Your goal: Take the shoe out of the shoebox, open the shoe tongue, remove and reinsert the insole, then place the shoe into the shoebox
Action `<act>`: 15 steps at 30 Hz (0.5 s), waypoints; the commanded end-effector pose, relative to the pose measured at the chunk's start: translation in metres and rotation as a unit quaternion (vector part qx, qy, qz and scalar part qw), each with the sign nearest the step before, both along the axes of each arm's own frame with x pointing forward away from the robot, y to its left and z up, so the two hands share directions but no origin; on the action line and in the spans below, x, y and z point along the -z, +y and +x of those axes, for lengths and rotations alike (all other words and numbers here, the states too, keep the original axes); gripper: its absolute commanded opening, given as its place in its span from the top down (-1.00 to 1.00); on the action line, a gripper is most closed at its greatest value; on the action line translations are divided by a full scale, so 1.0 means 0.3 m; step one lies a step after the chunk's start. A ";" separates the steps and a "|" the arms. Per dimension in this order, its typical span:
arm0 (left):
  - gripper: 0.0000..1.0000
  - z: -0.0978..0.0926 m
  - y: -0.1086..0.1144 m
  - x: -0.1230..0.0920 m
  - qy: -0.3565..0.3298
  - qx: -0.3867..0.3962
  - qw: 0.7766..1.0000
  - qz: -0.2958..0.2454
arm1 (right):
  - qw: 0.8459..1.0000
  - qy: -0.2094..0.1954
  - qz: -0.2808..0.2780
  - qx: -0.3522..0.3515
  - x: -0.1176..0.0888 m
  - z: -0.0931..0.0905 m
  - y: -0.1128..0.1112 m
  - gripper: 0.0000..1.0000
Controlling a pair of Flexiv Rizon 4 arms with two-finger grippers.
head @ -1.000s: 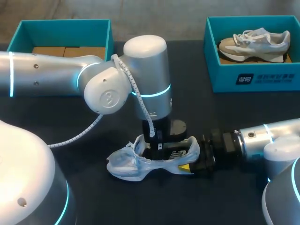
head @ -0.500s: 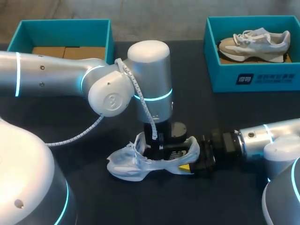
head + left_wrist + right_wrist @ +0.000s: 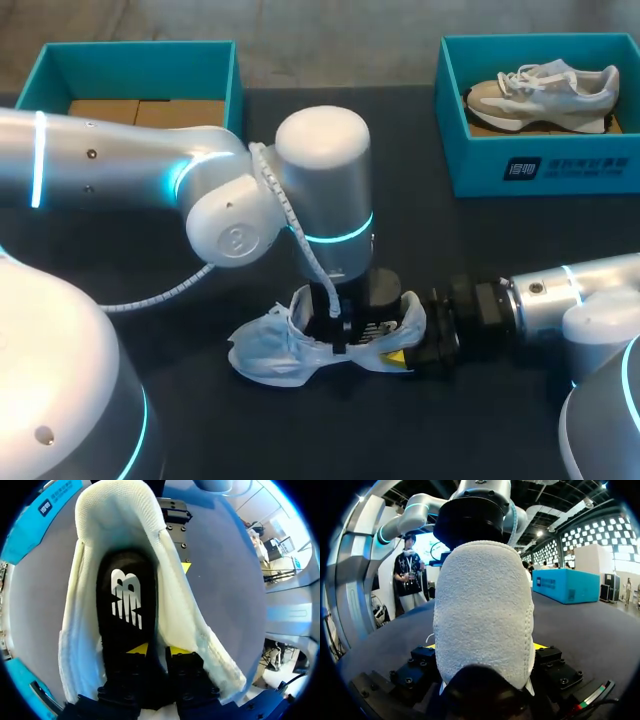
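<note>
We see soft, even light falling from above onto the dark tabletop (image 3: 480, 240). In the head view, pale glare sits on the left arm (image 3: 120, 165) toward ten o'clock; the shoe (image 3: 177, 615) shades its black insole (image 3: 125, 630).

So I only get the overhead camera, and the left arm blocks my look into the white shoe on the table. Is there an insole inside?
Observer: Yes, the left wrist camera shows a black insole lying inside the shoe.
Visitor: Where is that arm's pincer?
Observer: The left pincer is down in the shoe's opening, over the insole.
Visitor: And the other one?
Observer: The right pincer clamps the heel from both sides.
</note>
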State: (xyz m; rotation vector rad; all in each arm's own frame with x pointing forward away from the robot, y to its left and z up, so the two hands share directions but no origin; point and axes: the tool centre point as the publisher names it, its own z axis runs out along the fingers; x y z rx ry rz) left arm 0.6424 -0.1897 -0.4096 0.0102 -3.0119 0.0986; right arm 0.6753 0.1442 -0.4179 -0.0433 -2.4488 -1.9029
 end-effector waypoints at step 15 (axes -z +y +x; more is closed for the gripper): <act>0.71 0.075 0.020 0.038 -0.065 -0.033 0.997 0.035 | 1.000 0.000 -0.001 0.001 0.003 0.003 0.002 1.00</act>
